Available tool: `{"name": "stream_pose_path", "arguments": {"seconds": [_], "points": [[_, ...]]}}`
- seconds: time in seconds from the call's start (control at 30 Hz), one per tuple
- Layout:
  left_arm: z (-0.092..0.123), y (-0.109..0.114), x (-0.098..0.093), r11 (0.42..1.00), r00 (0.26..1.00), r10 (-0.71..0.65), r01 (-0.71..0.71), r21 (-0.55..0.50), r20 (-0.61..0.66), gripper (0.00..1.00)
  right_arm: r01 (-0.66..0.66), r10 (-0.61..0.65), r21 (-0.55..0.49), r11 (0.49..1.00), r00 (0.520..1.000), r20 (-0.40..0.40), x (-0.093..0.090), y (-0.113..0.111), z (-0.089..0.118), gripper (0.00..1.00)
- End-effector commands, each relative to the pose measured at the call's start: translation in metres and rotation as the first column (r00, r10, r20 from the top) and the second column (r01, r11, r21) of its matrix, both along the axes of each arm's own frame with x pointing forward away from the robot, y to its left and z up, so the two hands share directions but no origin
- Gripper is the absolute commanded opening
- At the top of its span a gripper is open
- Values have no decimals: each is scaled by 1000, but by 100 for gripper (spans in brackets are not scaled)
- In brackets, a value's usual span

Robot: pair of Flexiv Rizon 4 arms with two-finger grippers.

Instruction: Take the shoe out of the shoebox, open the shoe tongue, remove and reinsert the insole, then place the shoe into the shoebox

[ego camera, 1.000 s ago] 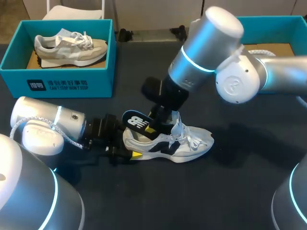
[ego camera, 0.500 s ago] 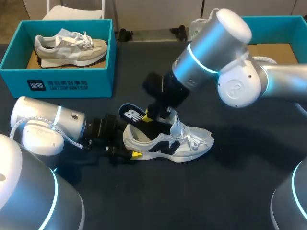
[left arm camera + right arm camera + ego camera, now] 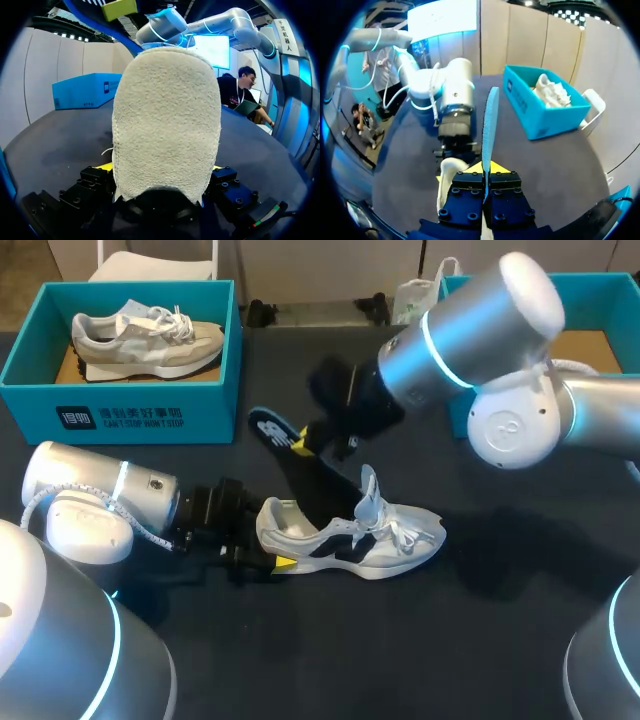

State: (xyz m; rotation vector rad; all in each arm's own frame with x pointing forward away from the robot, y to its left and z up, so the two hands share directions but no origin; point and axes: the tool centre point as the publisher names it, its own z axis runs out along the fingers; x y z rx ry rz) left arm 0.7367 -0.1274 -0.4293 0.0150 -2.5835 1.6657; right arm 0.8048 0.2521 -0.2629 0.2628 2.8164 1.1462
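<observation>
A white and black shoe [image 3: 350, 530] stands upright on the dark table, toe to the right. My left gripper [image 3: 262, 545] holds its heel; in the left wrist view the pale heel [image 3: 165, 120] fills the space between the fingers and touches both. My right gripper [image 3: 318, 440] hangs above and behind the shoe, shut on a dark, blue-edged insole [image 3: 300, 475] whose lower end still reaches down toward the shoe's opening. The right wrist view shows that insole [image 3: 490, 125] edge-on, pinched between the yellow tips of the right gripper [image 3: 485, 167].
A teal shoebox [image 3: 120, 400] at the back left holds a grey shoe [image 3: 150, 335]. A second teal box [image 3: 600, 310] stands at the back right, partly hidden behind my right arm. A white bag [image 3: 415, 295] sits beyond it.
My right gripper closed on the insole and lifted it up and back, partly out of the shoe. The left arm and the shoe stayed still.
</observation>
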Motion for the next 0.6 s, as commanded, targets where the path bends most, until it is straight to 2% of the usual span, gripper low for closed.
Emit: {"name": "stream_pose_path", "arguments": {"seconds": [0.03,0.23,0.6], "points": [[-5,0,3,1000,1000,0,0,2,0,0,12,-13,20,1000,999,30,9,0,13,0],[-5,0,3,1000,1000,0,0,2,0,0,86,-91,70,994,994,68,31,2,34,0],[-5,0,3,1000,1000,0,0,2,0,0,86,-91,70,994,994,68,31,2,34,0]]}}
